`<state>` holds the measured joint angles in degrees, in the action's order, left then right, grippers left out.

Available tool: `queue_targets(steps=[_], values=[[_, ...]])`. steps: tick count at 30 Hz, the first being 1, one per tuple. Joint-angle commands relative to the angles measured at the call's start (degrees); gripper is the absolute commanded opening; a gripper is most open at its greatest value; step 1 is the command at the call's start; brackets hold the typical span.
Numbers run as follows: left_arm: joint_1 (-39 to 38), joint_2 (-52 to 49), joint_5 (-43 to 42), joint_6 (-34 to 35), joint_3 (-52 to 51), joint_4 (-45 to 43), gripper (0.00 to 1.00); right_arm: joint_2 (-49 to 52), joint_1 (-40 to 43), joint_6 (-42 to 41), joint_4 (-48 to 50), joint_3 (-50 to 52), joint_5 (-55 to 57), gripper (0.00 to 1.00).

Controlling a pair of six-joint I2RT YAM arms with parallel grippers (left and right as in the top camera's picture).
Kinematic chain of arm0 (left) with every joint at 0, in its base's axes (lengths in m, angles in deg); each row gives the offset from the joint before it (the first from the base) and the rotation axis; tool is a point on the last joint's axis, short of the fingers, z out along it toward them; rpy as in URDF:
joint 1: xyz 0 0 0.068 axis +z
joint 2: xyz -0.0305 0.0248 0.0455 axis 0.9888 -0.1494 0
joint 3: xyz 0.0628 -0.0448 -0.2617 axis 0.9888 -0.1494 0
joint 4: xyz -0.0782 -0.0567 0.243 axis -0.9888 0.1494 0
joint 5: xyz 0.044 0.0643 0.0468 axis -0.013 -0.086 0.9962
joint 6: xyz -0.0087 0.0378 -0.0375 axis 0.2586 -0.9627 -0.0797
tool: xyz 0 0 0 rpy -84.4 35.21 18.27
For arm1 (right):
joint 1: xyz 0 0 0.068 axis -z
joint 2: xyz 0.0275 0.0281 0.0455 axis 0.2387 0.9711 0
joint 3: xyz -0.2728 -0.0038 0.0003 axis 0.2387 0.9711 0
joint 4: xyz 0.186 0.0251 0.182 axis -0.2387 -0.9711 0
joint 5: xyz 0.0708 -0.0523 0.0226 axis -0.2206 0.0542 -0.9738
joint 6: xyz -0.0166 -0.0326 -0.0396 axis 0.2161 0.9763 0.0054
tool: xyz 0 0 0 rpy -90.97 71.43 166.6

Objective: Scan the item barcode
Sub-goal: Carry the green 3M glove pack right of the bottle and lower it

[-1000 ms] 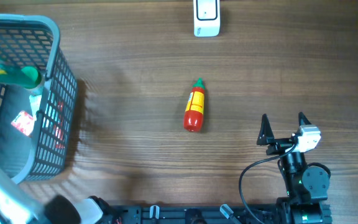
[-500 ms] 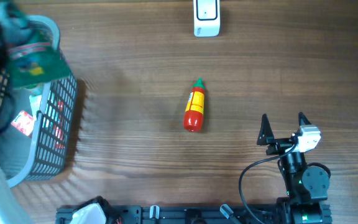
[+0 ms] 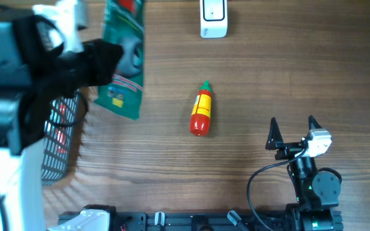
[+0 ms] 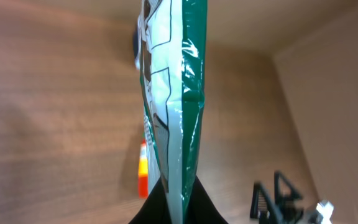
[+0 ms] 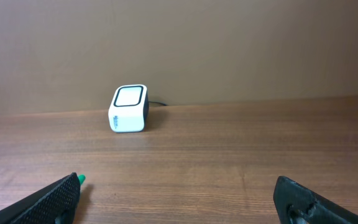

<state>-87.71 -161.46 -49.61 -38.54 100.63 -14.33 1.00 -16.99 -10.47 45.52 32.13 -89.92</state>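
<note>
Because the left pincer (image 4: 174, 198) clamps the pouch (image 4: 180, 93) by one edge, right pincer (image 3: 292, 126) released, it could slip or swing short of the scanner (image 3: 213, 18).

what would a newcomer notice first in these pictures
The green packet stands out most, pinched in the shut left gripper and held above the table beside the grey basket on the left. After that, the red sauce bottle lying mid-table and the white barcode scanner at the far edge.
</note>
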Motion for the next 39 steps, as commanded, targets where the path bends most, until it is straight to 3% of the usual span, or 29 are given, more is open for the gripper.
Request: queue_targets(steps=[1,12,21,25,34,39], values=[[-4.37,-4.74,-0.52,-2.80,0.50,0.74,0.04,-0.50,-0.13,0.52,0.17,0.04,-0.46,1.00],[-16.39,-12.63,-0.42,12.35,-7.17,-2.21,0.04,-0.50,-0.13,0.50,0.17,0.04,-0.46,1.00],[-25.11,-12.63,4.46,27.10,-27.10,-24.94,0.04,-0.50,-0.13,0.52,0.17,0.04,-0.46,1.00],[-27.76,-12.63,9.73,27.41,-34.69,-32.50,0.04,-0.50,-0.13,0.52,0.17,0.04,-0.46,1.00],[-33.03,-12.70,12.28,39.80,-51.47,-59.12,0.04,-0.50,-0.13,0.50,0.17,0.04,-0.46,1.00],[-36.30,-14.53,13.38,42.27,-53.94,-65.57,0.04,-0.50,-0.13,0.52,0.17,0.04,-0.46,1.00]])
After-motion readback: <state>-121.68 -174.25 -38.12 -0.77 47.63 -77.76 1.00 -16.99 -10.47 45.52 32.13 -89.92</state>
